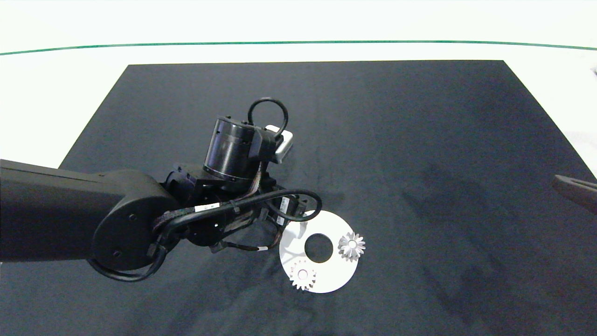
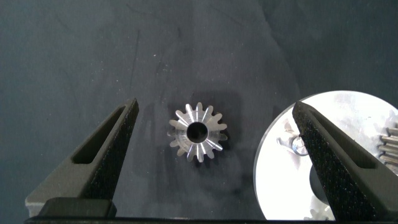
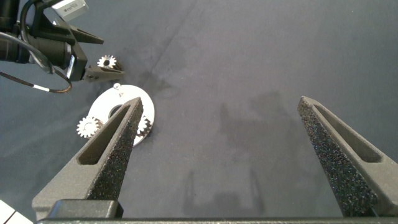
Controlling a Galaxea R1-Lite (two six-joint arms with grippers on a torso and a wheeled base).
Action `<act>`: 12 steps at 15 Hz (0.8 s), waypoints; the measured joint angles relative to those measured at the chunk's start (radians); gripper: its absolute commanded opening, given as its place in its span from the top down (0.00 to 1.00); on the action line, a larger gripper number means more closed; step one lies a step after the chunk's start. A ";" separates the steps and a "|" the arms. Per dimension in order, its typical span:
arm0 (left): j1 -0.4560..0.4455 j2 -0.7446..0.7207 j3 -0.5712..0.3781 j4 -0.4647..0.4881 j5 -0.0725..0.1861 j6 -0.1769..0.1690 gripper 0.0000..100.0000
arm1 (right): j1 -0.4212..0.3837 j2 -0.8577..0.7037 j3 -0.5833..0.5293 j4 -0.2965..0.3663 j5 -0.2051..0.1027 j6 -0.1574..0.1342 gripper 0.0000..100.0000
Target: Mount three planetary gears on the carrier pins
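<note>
A white disc (image 1: pixel 333 273) lies on the black mat, with two silver planetary gears (image 1: pixel 351 246) (image 1: pixel 302 275) sitting on it beside its centre hole. A third gear (image 2: pixel 198 132) lies flat on the mat just off the disc's (image 2: pixel 348 124) rim. My left gripper (image 2: pixel 214 104) hangs above this gear, open, one finger on each side and neither touching it. One bare carrier pin (image 2: pixel 291 142) stands near the disc's edge. In the head view the left wrist hides the third gear. My right gripper (image 3: pixel 221 101) stays open and empty, far off to the right.
The black mat (image 1: pixel 419 140) covers most of the white table, whose far part carries a green line (image 1: pixel 298 42). Only the tip of the right arm (image 1: pixel 576 189) shows, at the head view's right edge.
</note>
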 measured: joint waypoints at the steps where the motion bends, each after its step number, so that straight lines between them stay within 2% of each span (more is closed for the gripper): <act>1: 0.000 0.000 0.001 0.000 0.000 0.000 0.00 | 0.000 -0.001 0.000 0.000 0.000 0.000 0.00; 4: 0.000 0.002 0.009 -0.001 0.006 -0.001 0.00 | 0.000 -0.001 0.000 -0.001 0.000 0.000 0.00; 7: 0.001 0.011 0.017 -0.002 0.044 -0.002 0.00 | 0.000 -0.002 0.000 0.000 0.000 0.000 0.00; 12: 0.008 0.017 0.016 -0.004 0.047 0.000 0.00 | 0.000 -0.005 0.000 -0.001 0.000 0.000 0.00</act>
